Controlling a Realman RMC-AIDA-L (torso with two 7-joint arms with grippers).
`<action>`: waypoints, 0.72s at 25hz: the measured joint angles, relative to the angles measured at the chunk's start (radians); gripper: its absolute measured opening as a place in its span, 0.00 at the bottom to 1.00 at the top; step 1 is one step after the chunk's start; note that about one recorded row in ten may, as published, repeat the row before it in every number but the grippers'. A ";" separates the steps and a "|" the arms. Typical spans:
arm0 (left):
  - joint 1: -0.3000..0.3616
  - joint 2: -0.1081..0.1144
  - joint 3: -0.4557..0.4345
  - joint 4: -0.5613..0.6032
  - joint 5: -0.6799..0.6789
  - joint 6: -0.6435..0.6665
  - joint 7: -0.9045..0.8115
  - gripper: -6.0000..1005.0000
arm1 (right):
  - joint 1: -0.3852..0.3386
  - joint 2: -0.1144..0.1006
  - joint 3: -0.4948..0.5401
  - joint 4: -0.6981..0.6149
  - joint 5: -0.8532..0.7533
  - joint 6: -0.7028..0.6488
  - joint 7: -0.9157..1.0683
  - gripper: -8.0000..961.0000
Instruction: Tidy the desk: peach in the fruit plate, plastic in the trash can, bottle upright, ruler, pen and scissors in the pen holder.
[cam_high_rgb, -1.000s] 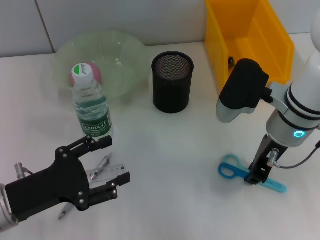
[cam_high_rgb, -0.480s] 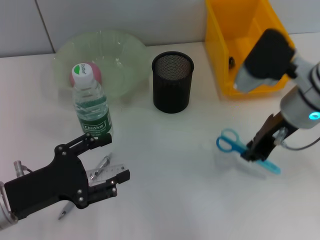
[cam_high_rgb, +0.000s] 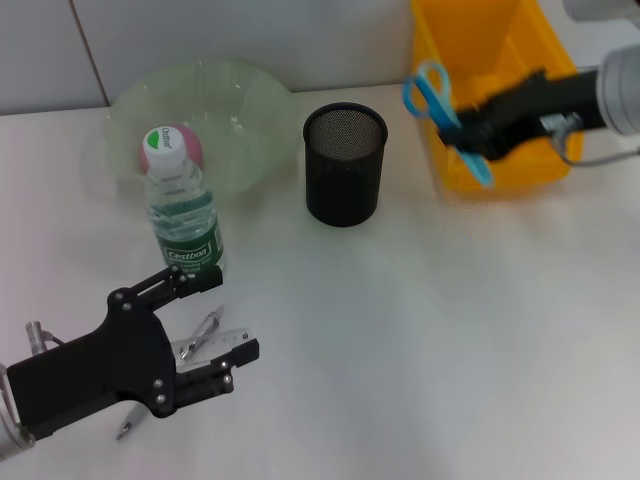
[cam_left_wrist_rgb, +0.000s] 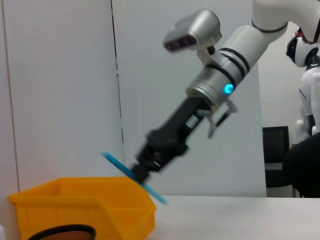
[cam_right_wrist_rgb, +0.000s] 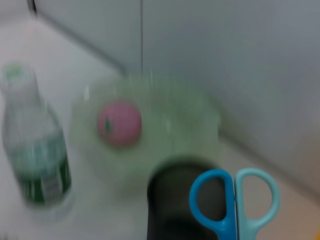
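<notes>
Since a second ago, when my right gripper (cam_high_rgb: 478, 137) pinched the blue scissors (cam_high_rgb: 440, 105) on the table (cam_high_rgb: 420, 330) lower right, it has carried them aloft, upper right, handles nearing the pen holder (cam_high_rgb: 344, 163). Left gripper (cam_high_rgb: 215, 325) waits open, lower left.

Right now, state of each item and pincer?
scissors: held in the air, by the yellow bin
right pincer: shut on scissors
left pincer: open, over pen and ruler
bottle: upright
peach: in fruit plate
pen holder: upright
pen, ruler: flat on desk
</notes>
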 joint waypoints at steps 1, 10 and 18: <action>0.000 0.000 0.000 0.000 0.000 0.000 0.000 0.80 | 0.000 0.000 0.000 0.000 0.000 0.000 0.000 0.25; -0.001 0.000 0.000 0.000 -0.006 0.010 -0.005 0.80 | 0.094 0.001 -0.022 0.307 0.317 0.218 -0.344 0.26; -0.002 0.002 0.000 0.003 -0.008 0.013 -0.010 0.80 | 0.108 0.000 -0.017 0.491 0.611 0.301 -0.707 0.28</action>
